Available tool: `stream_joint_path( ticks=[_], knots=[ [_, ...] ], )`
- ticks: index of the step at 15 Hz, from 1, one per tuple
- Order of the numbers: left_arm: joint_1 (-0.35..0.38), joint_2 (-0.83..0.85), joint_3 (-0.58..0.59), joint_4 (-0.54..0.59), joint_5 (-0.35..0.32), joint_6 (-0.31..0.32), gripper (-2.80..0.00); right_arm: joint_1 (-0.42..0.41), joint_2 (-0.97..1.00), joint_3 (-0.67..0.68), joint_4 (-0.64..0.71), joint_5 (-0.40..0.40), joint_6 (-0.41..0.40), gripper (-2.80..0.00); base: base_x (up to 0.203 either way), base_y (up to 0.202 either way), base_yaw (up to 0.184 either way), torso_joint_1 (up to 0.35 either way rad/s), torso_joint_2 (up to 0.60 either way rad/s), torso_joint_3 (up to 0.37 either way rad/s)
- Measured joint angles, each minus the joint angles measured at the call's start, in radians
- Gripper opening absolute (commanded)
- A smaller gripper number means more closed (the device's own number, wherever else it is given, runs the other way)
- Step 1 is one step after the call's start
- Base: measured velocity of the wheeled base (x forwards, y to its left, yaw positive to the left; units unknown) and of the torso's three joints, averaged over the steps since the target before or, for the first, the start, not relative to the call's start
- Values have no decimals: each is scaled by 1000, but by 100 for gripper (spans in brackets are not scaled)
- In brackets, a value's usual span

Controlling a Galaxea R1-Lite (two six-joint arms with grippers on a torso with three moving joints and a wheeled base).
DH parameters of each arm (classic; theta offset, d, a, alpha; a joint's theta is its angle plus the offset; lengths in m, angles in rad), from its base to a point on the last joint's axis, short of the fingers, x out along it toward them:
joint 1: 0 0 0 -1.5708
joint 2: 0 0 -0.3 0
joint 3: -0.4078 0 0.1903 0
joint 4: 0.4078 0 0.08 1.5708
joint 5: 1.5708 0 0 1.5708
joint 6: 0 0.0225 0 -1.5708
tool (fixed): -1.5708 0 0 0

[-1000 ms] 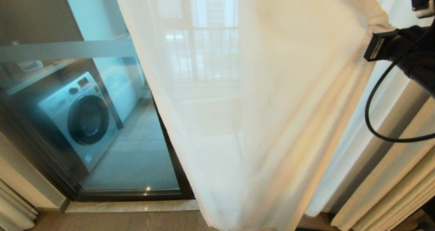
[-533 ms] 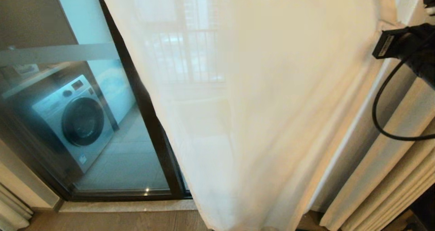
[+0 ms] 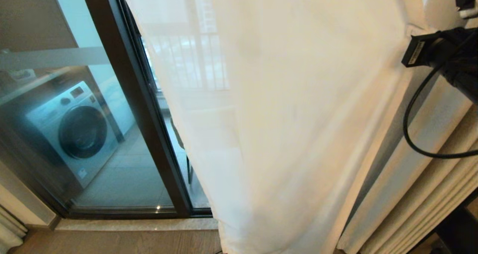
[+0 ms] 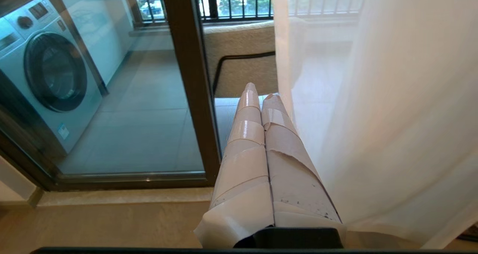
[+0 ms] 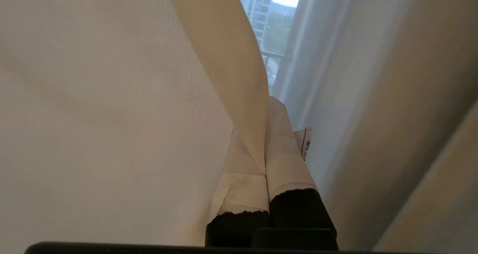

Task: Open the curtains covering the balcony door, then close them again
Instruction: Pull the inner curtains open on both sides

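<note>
The curtains' sheer white panel [image 3: 283,127] hangs across the middle of the head view, bunched at the upper right where my right arm [image 3: 448,63] reaches in. In the right wrist view my right gripper [image 5: 269,110] is shut on the sheer panel's edge [image 5: 231,59]; a fold runs down between the taped fingers. Thick cream drapes [image 3: 422,194] are gathered at the lower right. The balcony door [image 3: 142,112] shows its dark frame and glass at the left. My left gripper [image 4: 261,94] is shut and empty, low, pointing at the door frame [image 4: 190,97] beside the sheer [image 4: 392,115].
A washing machine [image 3: 71,130] stands behind the glass on the balcony, and a beige chair [image 4: 242,59] sits beyond the door's post. A stone sill [image 3: 130,224] borders the wooden floor. A black cable [image 3: 412,134] loops under my right arm. Another drape's hem [image 3: 9,231] shows at the far left.
The whole view has shifted as the camera moved rightward. The sheer held by my right gripper has gone along, baring the door's dark middle post and a strip of glass beyond it.
</note>
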Motion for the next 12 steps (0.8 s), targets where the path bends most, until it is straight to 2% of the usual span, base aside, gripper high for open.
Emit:
stream_joint_path(
  ticks=[7,12],
  knots=[
    [0,0,0,0,0,0,-280,1,-3,6,-1,-1,0,-280,0,-184,1,0,1,4],
    [-1,0,0,1,0,0,-280,2,-11,19,-7,0,0,-280,0,-23,1,11,2,2]
  ],
)
